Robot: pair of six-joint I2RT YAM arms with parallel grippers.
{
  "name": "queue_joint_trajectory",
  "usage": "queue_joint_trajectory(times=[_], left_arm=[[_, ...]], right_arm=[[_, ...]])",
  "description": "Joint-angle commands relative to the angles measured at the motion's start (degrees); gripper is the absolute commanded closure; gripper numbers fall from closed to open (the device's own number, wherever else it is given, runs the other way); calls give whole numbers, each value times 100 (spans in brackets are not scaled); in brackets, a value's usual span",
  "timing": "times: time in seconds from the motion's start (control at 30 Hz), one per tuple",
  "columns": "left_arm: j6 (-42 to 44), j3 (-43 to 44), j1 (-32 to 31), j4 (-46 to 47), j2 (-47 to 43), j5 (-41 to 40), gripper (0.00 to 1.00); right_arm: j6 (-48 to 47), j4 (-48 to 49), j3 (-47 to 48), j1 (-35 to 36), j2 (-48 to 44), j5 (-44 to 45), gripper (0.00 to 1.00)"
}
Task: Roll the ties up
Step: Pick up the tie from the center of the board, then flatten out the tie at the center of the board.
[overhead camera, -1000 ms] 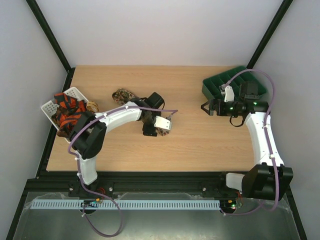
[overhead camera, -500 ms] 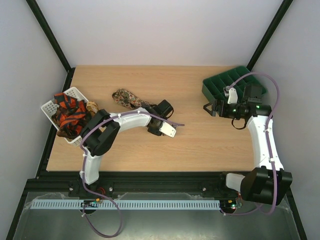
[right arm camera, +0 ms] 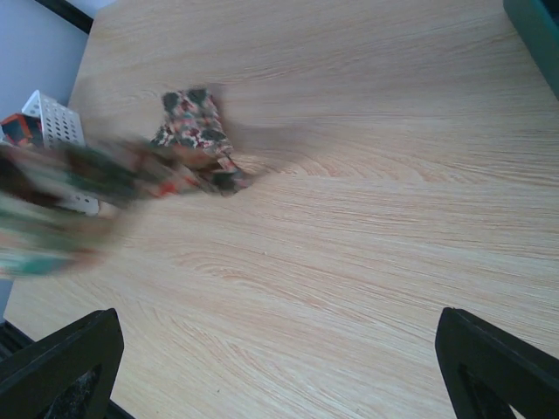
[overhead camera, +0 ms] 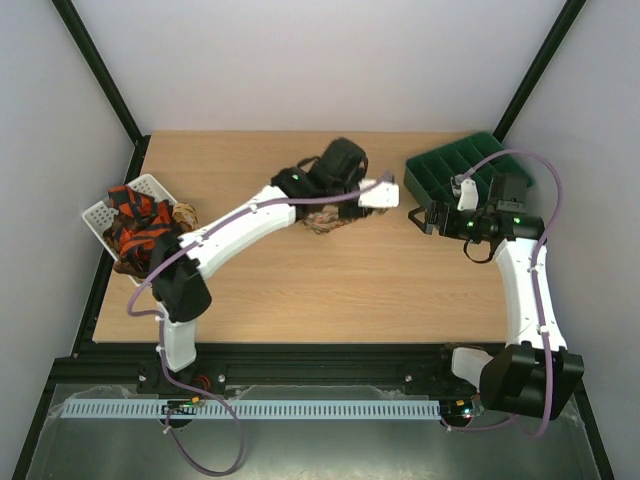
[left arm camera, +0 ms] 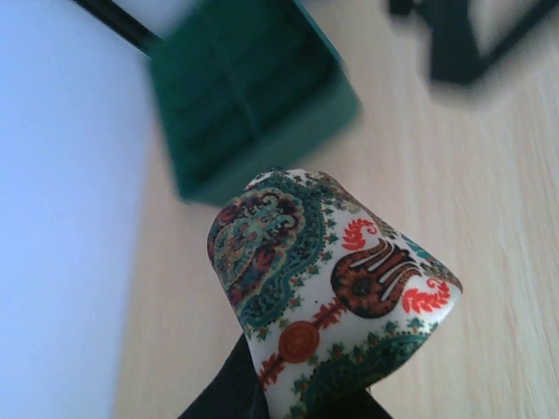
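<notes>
Left gripper [left arm camera: 288,406] swung right, clamping tie [left arm camera: 332,288]; right gripper [right arm camera: 279,371] wide open

1. My left arm [overhead camera: 240,225] is stretched long from its near-left base, slanting away and to the right until its wrist sits at the far middle.
2. My left claw [overhead camera: 385,192] points right. Its jaws are clamped on a fold of tie [left arm camera: 332,288]. The wrist view shows its dark fingers [left arm camera: 236,397] only at the bottom edge.
3. My right arm [overhead camera: 520,290] rises from its near-right base, and the wrist is turned to point left.
4. My right claw [overhead camera: 410,216] has its jaws spread wide with nothing between them. Its fingertips [right arm camera: 61,367] sit in the lower corners of the wrist view.
5. The two claws face each other, near but apart.
</notes>
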Motion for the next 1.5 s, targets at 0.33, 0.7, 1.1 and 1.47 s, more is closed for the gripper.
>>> queue_joint_trajectory(times=[0.33, 0.7, 1.1, 1.47], left_arm=[[-2429, 1805, 217, 2582, -1388, -895, 98], [-4402, -646, 1699, 1276, -2095, -626, 98], [-4321, -3948, 3295, 1829, -2638, -316, 98], [-4252, -3931, 3992, 1419, -2398, 327, 98]], right_arm=[[-212, 935, -625, -33, -463, -832, 0], [-837, 1047, -801, -6, 24, -278, 7], [-1340, 299, -878, 369, 780, 203, 21], [-1134, 872, -812, 1415, 1354, 1395, 47]])
